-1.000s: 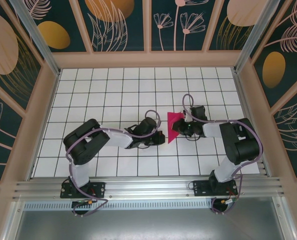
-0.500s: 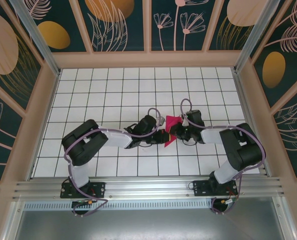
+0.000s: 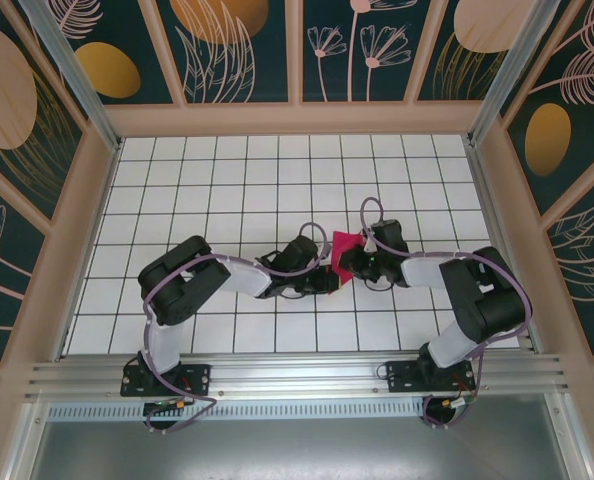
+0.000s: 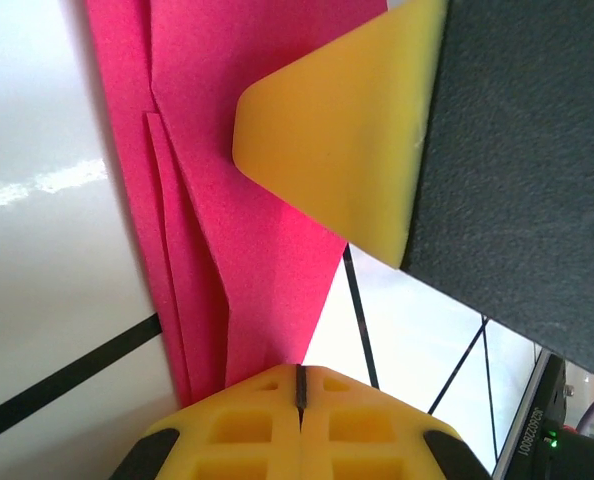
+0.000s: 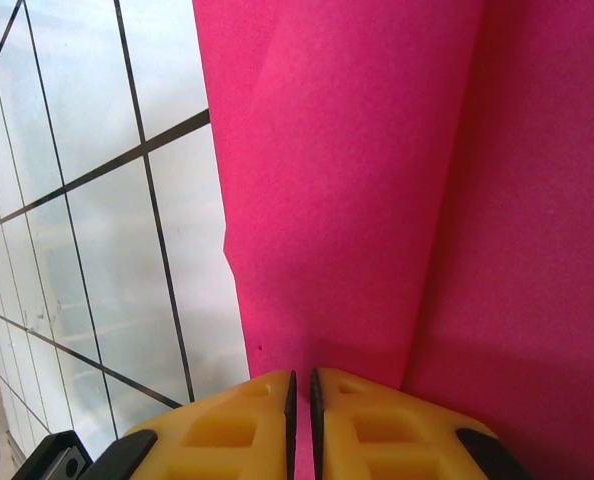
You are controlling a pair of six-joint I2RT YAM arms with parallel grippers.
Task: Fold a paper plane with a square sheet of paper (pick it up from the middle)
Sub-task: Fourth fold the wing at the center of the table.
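Paper [image 5: 377,200], pink and creased, pinched by left claw [image 4: 299,372] and right claw [image 5: 302,380]

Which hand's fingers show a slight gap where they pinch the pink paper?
The right hand; the left hand closes flush on the paper.
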